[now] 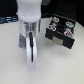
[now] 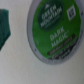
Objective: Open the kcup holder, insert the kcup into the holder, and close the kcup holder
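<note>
White tabletop fills the scene. On it, at the exterior view's right, sits the black kcup holder, its long axis running diagonally. The kcup lies close under the wrist camera, green lid facing it, reading "Green Mountain" and "Dark Magic". Whether the gripper is spread cannot be told.

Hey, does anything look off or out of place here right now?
Nothing stands out. The kcup holder sits on the table toward the exterior view's right, undamaged as far as the blur allows. The kcup fills the wrist view, green lid intact, nothing spilled.
</note>
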Available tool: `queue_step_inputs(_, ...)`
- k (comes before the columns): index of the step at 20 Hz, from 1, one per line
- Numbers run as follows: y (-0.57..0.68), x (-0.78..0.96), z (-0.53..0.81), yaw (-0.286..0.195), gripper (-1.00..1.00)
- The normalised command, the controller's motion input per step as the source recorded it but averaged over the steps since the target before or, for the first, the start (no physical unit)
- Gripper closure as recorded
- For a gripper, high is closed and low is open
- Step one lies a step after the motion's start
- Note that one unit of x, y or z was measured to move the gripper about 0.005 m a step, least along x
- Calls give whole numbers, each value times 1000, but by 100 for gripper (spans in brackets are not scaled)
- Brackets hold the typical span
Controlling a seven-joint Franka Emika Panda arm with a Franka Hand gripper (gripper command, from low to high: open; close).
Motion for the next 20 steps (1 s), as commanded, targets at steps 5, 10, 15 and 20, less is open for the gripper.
queue_step_inputs(5,-22,18,-34,-53,100)
queue_step_inputs(10,8,5,-7,1,100)
queue_step_inputs(15,15,8,0,0,100)
queue_step_inputs(20,184,66,415,-2,100)
